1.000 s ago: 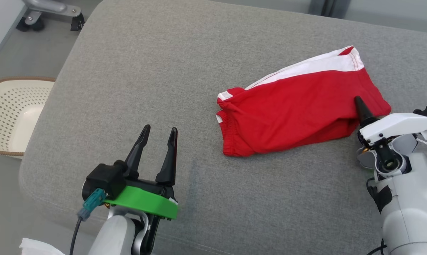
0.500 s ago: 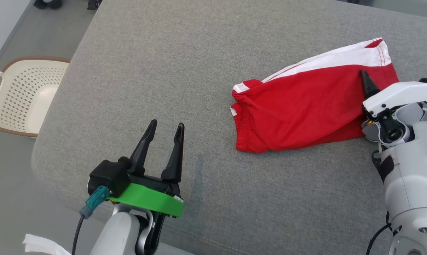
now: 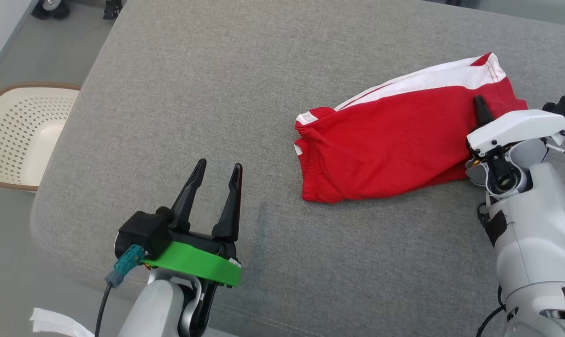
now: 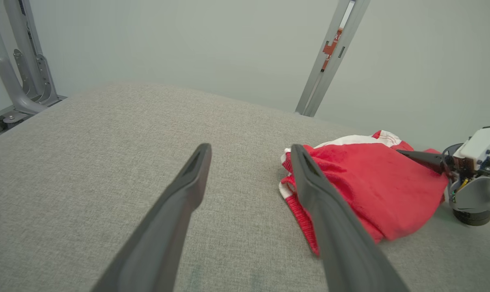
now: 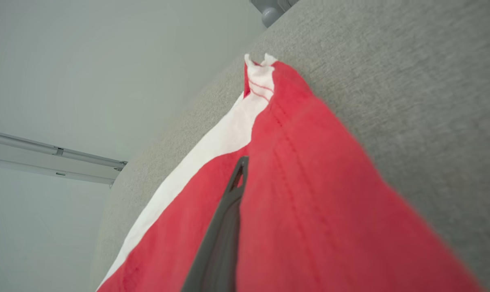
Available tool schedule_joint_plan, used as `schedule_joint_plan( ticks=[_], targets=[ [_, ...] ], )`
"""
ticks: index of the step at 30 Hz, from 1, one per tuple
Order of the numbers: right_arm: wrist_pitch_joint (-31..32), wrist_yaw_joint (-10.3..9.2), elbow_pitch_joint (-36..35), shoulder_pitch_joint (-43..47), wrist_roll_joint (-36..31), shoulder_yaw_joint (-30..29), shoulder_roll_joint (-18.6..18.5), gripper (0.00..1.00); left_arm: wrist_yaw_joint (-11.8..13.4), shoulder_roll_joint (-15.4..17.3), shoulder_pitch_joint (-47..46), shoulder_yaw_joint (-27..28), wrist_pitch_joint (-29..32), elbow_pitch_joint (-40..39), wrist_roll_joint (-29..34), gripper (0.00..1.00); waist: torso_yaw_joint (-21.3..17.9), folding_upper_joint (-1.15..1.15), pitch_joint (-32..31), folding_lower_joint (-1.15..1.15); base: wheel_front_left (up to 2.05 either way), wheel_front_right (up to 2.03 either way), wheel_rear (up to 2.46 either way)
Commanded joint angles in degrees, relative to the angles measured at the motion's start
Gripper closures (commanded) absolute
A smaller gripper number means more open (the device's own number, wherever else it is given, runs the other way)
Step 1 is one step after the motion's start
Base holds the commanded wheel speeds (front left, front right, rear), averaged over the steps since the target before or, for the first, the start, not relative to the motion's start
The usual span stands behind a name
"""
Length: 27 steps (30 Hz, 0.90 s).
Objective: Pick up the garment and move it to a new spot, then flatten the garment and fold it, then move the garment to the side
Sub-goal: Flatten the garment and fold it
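The garment (image 3: pixel 399 140) is a pair of red shorts with a white side stripe, lying crumpled on the right half of the grey cushion (image 3: pixel 216 84). My right gripper (image 3: pixel 479 108) is shut on the garment's right edge. In the right wrist view one dark finger (image 5: pixel 228 211) lies on top of the red cloth (image 5: pixel 309 182), while the other finger is hidden under it. My left gripper (image 3: pixel 216 174) hovers open and empty over the cushion's front left, well short of the garment. The left wrist view has the garment (image 4: pixel 374 182) just past the right finger (image 4: pixel 309 178).
A cream perforated basket (image 3: pixel 11 140) sits on the floor left of the cushion. A white scrap (image 3: pixel 53 323) lies at the lower left. A wheeled stand base (image 3: pixel 53 4) is at the top left. A grey metal post (image 4: pixel 330 56) rises behind the cushion.
My right gripper slid farther over the garment's right edge and shut on the cloth. The head view itself has shifted. My left gripper stays open in place.
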Motion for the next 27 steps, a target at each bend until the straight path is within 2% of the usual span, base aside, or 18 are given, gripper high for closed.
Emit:
schedule_joint_plan(
  ticks=[1,9,17,22,24,27],
  targets=[
    [-1.0,-0.08,-0.6,2.3,0.9,0.2,-0.2,1.0,0.0,0.1,-0.9,0.2,0.0,0.3,0.7,0.0,-1.6,0.0,-1.2,0.0,0.0,0.0,0.0],
    [-5.9,-0.06,-8.1,9.1,6.0,1.7,-0.2,1.0,0.0,0.1,-0.1,1.2,0.0,0.7,1.7,0.0,-7.0,0.0,-4.2,0.0,0.0,0.0,0.0],
    [-11.3,-0.04,-14.7,17.8,7.0,0.9,-0.2,1.0,0.0,0.1,0.1,1.5,0.0,0.9,2.7,0.0,-12.5,0.0,-6.1,0.0,0.0,0.0,0.0],
    [-13.6,-0.04,-15.3,21.5,8.3,0.6,-0.1,1.0,0.0,0.1,0.8,1.5,0.0,1.0,2.5,0.0,-13.9,0.0,-7.0,0.0,0.0,0.0,0.0],
    [-13.1,-0.04,-14.8,22.0,11.8,1.9,-0.1,1.0,0.0,0.1,1.1,1.7,0.0,1.0,2.5,0.0,-14.2,0.0,-7.1,0.0,0.0,0.0,0.0],
    [-14.9,-0.04,-14.4,22.9,13.5,3.3,-0.2,1.0,0.0,0.1,1.3,1.2,0.0,1.2,3.2,0.0,-14.2,0.0,-7.3,0.0,0.0,0.0,0.0]
  ],
)
